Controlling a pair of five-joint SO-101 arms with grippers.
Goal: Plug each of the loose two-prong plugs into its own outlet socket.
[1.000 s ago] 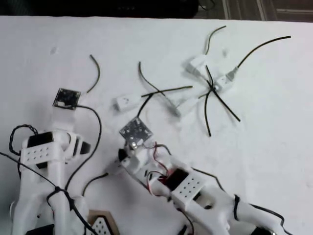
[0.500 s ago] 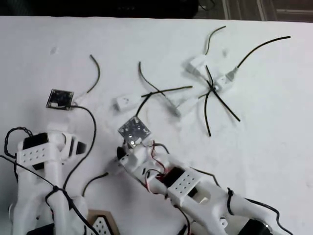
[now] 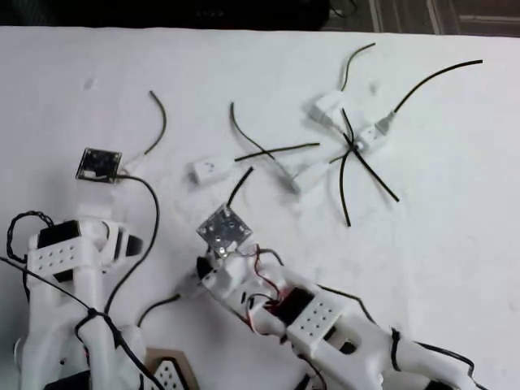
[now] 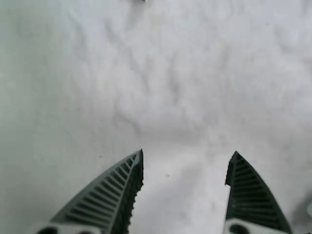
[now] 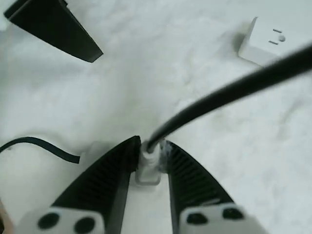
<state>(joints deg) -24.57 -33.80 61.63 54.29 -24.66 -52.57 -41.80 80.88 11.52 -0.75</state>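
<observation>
We see a robotics lab bench: a table under wrinkled white cloth, two white plastic robot arms with exposed wiring along the lower edge, white two-prong plugs on short black cords scattered upper right, dark plank flooring along the top edge.

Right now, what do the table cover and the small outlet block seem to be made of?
Table cover: likely soft white cloth, matte; it shows wrinkles and dimples. Outlet block: probably moulded white plastic, smooth, with crisp edges and cut slots.
</observation>
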